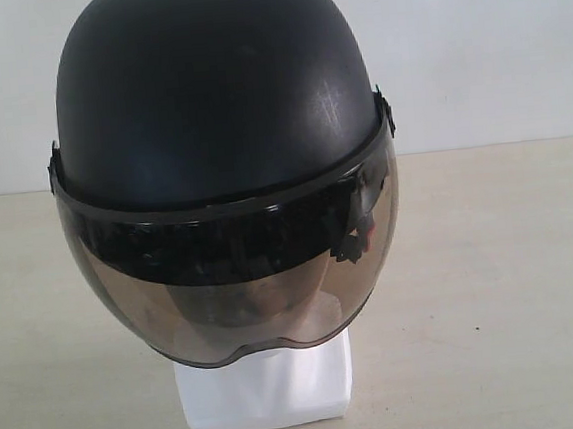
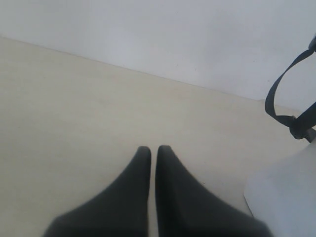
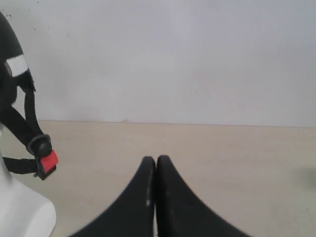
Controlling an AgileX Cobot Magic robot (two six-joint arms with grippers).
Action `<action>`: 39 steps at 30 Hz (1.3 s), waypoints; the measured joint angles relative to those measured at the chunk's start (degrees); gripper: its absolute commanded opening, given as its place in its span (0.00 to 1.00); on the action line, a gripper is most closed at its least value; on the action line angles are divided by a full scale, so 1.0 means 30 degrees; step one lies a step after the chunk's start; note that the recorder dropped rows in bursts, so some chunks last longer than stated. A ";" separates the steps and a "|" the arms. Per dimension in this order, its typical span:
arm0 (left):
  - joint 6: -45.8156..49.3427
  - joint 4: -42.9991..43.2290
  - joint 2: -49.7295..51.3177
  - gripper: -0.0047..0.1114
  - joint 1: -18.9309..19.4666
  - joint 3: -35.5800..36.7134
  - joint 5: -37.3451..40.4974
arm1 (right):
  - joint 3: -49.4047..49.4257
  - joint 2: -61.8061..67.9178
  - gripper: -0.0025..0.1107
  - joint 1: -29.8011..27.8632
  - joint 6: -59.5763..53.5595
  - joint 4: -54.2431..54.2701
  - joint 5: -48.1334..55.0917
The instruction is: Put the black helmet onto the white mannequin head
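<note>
The black helmet (image 1: 213, 90) sits on top of the white mannequin head, its smoky visor (image 1: 234, 279) hanging down over the face. Only the white squarish base (image 1: 265, 389) shows beneath it in the exterior view. Neither gripper appears in that view. In the left wrist view my left gripper (image 2: 153, 149) is shut and empty over the table, beside the white base (image 2: 286, 197) and a hanging chin strap (image 2: 281, 98). In the right wrist view my right gripper (image 3: 155, 160) is shut and empty, with the helmet's strap and its red buckle (image 3: 48, 162) off to one side by the white neck (image 3: 19, 212).
The beige table (image 1: 514, 285) runs back to a plain white wall (image 1: 483, 47). Bare tabletop lies on both sides of the mannequin base.
</note>
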 measured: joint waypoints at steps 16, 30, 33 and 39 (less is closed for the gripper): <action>0.0032 0.0000 0.0000 0.08 0.0000 0.0000 0.0045 | 0.3613 -0.3960 0.02 0.0000 0.6874 -0.5446 0.3423; 0.0032 0.0000 0.0000 0.08 0.0000 0.0000 0.0045 | 0.3729 -0.3960 0.02 0.0000 0.6841 -0.2957 0.3904; 0.0032 0.0000 0.0000 0.08 0.0000 0.0000 0.0045 | 0.3729 -0.3960 0.02 0.0000 0.6804 -0.2957 0.3904; 0.0032 0.0000 0.0000 0.08 0.0000 0.0000 0.0045 | 0.3729 -0.3960 0.02 0.0000 0.6804 -0.2957 0.3904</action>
